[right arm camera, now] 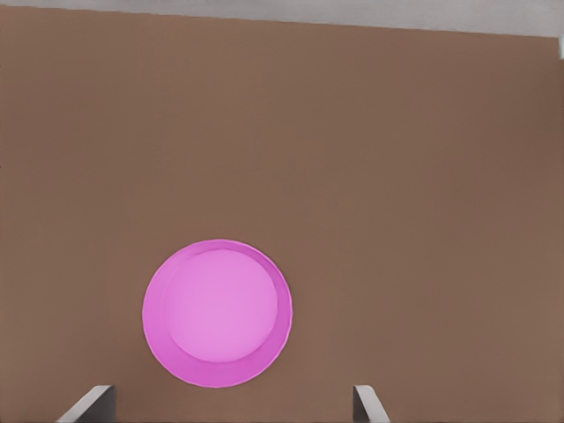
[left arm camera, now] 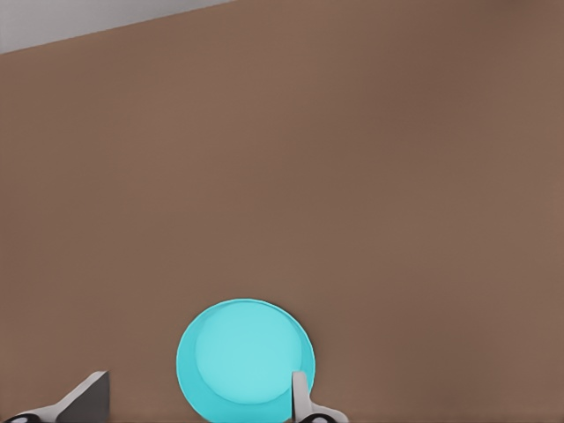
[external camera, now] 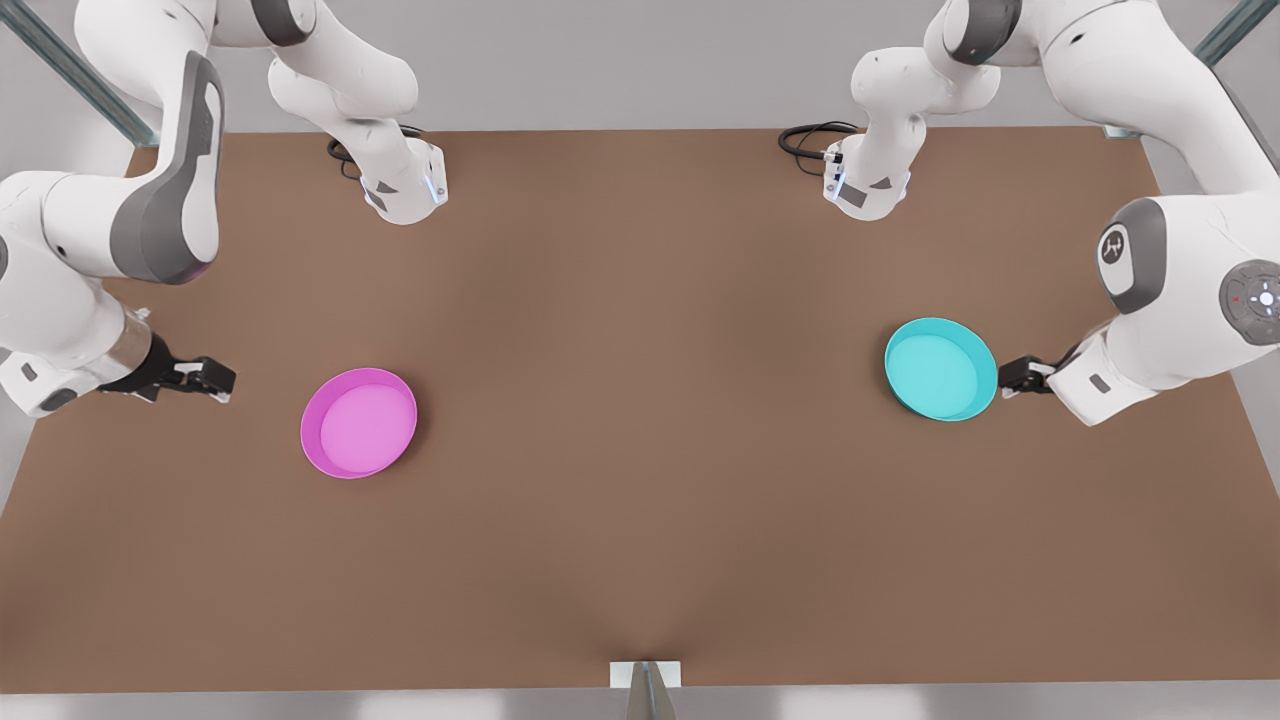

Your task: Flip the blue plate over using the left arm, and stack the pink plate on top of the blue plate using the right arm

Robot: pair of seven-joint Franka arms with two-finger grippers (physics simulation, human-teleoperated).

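Note:
The blue plate (external camera: 940, 368) lies rim-up on the brown table at the front view's right. My left gripper (external camera: 1012, 376) is low at the edge of the plate nearest the table's right side, and it is open. In the left wrist view one fingertip (left arm camera: 300, 394) overlaps the blue plate's (left arm camera: 242, 361) rim, while the other stands well off to the side; the left gripper (left arm camera: 194, 404) holds nothing. The pink plate (external camera: 358, 422) lies rim-up at the front view's left. My right gripper (external camera: 216, 381) hovers open some way to its left. The pink plate (right arm camera: 217, 313) lies ahead of the right gripper (right arm camera: 229, 405).
Both arm bases (external camera: 405, 185) (external camera: 868, 185) stand at the back of the table (external camera: 640, 520) with black cables beside them. A small white bracket (external camera: 645, 675) sits at the middle of the front edge. A wide stretch of bare table separates the two plates.

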